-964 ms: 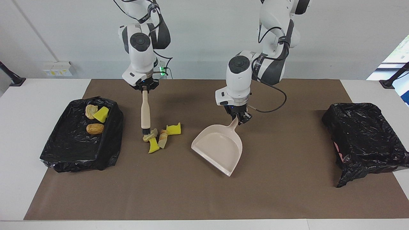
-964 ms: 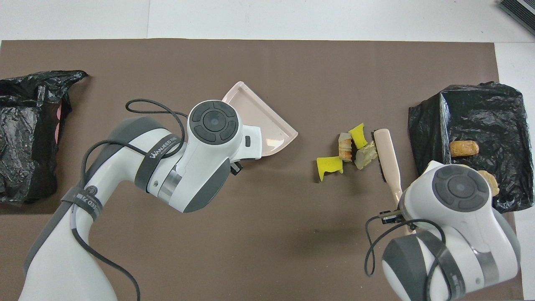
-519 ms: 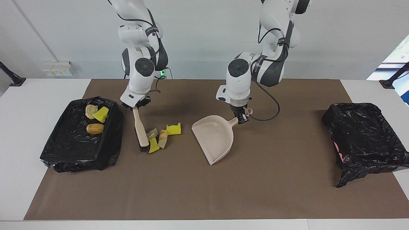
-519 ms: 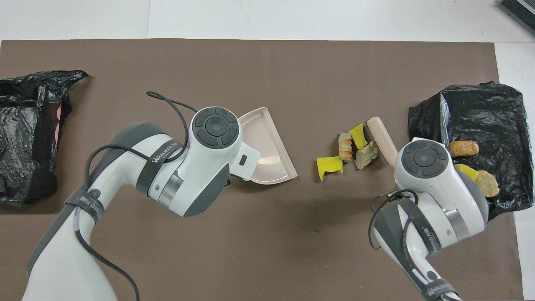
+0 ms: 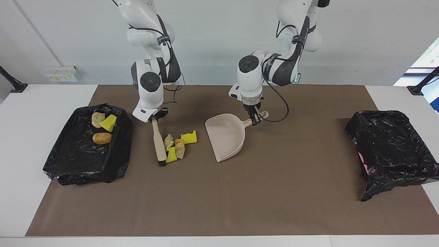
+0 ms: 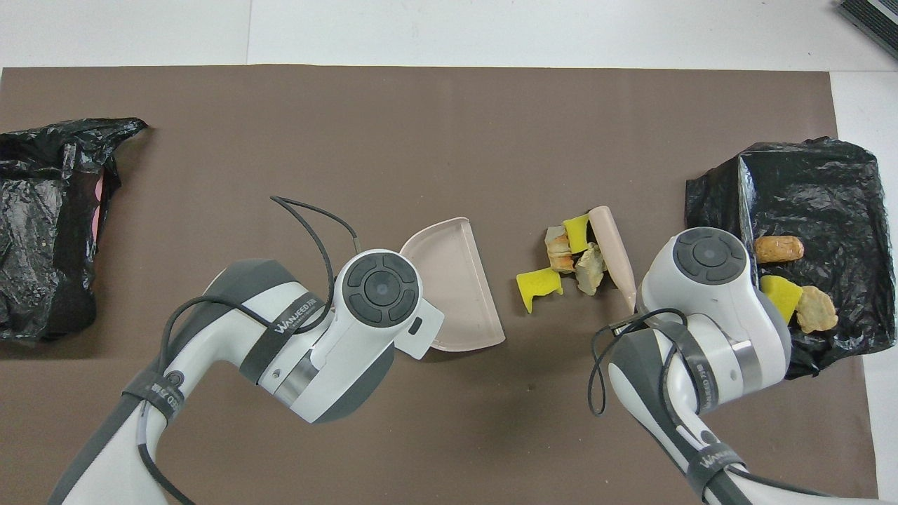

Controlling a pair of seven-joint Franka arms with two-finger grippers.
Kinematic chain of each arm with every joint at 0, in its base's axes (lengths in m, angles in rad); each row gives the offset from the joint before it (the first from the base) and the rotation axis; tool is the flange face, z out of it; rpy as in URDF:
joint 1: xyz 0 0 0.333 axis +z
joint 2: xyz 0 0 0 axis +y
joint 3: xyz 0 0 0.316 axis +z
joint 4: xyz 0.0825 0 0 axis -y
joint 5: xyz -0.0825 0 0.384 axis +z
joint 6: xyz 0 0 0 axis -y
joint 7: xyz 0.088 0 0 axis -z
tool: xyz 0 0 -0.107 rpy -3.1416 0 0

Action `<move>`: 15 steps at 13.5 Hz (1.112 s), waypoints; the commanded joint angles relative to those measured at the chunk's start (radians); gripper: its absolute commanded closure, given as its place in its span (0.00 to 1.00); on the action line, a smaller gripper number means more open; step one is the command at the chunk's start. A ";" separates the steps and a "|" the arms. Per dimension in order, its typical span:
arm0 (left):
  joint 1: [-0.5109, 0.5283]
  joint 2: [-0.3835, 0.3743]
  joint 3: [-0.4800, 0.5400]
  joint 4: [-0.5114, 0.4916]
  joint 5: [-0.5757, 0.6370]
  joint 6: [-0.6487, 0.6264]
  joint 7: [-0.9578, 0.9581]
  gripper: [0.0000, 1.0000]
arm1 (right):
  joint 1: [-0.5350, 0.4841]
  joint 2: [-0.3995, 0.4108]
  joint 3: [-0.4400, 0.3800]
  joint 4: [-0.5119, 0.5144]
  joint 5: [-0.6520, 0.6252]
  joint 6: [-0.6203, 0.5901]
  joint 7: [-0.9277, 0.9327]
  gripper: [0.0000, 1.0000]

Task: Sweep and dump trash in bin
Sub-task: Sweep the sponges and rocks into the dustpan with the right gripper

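Beige dustpan (image 5: pixel 228 137) sits mouth-on to the trash (image 5: pixel 176 145), your left gripper (image 5: pixel 255 119) clenched on its handle. Your right gripper (image 5: pixel 155 118) grips the brush (image 5: pixel 158 142), lying long beside the four lumps, probably touching them. Pan lies toward the left arm's end, so sweep that way.

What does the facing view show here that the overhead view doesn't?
Facing only: the right gripper shut on the brush handle and the left gripper shut on the dustpan handle; overhead, the arms' wrists cover both grips. Overhead only: nothing of the task. Both: the brush lying against four trash pieces on the mat, three pieces in the black-lined bin.
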 commanded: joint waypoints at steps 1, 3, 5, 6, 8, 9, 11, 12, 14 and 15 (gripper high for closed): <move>-0.012 -0.059 0.010 -0.084 0.030 0.033 0.014 1.00 | 0.068 0.019 0.006 -0.009 0.109 0.040 0.037 1.00; -0.007 -0.062 0.009 -0.099 0.030 0.056 0.014 1.00 | 0.137 0.024 0.011 -0.004 0.263 0.069 0.039 1.00; 0.002 -0.062 0.009 -0.105 0.030 0.085 0.018 1.00 | 0.197 0.030 0.012 -0.006 0.351 0.102 0.031 1.00; 0.004 -0.060 0.009 -0.110 0.029 0.091 0.021 1.00 | 0.211 0.032 0.015 0.003 0.411 0.100 0.025 1.00; 0.017 -0.059 0.007 -0.112 0.029 0.102 0.073 1.00 | 0.251 0.033 0.014 0.028 0.605 0.090 -0.041 1.00; 0.025 -0.059 0.009 -0.112 0.029 0.110 0.096 1.00 | 0.241 0.021 0.014 0.029 0.632 0.076 -0.056 1.00; 0.045 -0.051 0.009 -0.112 0.029 0.133 0.133 1.00 | 0.214 -0.013 0.006 0.078 0.657 -0.058 -0.055 1.00; 0.060 -0.048 0.007 -0.110 0.029 0.134 0.162 1.00 | 0.193 -0.031 0.002 0.100 0.655 -0.111 -0.046 1.00; 0.066 -0.045 0.009 -0.110 0.029 0.166 0.208 1.00 | 0.165 -0.066 -0.004 0.112 0.629 -0.160 -0.027 1.00; 0.077 -0.043 0.009 -0.107 0.027 0.171 0.210 1.00 | 0.165 -0.088 -0.006 0.118 0.576 -0.171 0.014 1.00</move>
